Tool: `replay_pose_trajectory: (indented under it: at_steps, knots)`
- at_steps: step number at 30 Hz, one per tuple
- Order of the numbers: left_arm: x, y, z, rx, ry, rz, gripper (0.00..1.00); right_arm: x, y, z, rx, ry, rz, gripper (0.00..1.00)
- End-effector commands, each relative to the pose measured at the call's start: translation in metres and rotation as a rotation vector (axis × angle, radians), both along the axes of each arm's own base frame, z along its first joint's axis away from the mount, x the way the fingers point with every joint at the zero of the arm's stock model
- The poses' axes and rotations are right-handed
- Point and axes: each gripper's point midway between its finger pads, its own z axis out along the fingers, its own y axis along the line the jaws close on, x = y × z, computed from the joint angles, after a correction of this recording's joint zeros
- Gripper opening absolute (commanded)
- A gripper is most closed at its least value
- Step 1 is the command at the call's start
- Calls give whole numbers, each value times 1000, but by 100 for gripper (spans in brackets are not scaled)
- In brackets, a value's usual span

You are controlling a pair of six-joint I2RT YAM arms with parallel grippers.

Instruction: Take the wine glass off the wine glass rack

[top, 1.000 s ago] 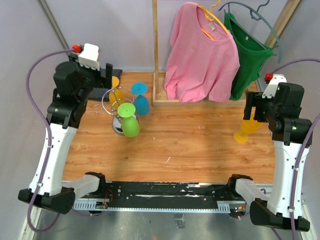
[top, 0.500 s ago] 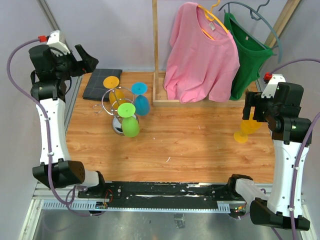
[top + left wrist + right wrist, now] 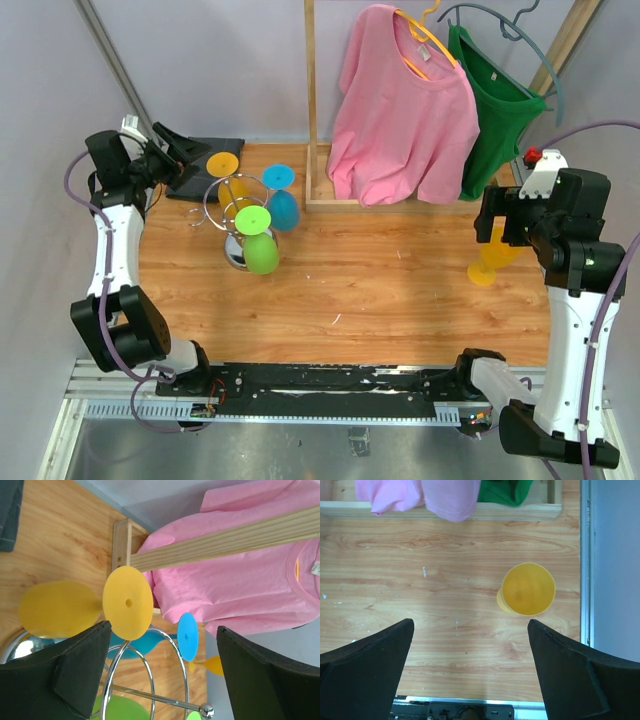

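Wine glass in yellow hangs on the shiny rack, right by my open left gripper (my right gripper is open too). Bumping the rack could tip it over.

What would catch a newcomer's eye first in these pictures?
Probably the chrome wine glass rack at the left of the table, hung with a yellow glass, a blue glass and a green glass. Behind, a pink shirt and a green shirt hang on a wooden rack; a lone yellow glass sits at the right.
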Motion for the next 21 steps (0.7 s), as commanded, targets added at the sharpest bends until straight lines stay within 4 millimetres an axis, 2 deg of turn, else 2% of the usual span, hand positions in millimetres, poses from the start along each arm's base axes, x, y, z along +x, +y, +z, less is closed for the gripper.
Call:
replay_pose_trajectory:
  at_steps: [1,9,17,21]
  knots:
    - [1,-6,17,-81,-71,-8,91,-2,18,12,61,-67,78,99]
    - [12,3,-6,-99,-30,43,91,2,26,22,93,-110,112,98]
    - [20,8,-27,-149,12,85,89,1,26,18,86,-96,119,99]
    - [25,9,-31,-164,13,94,88,2,26,18,83,-94,123,99]
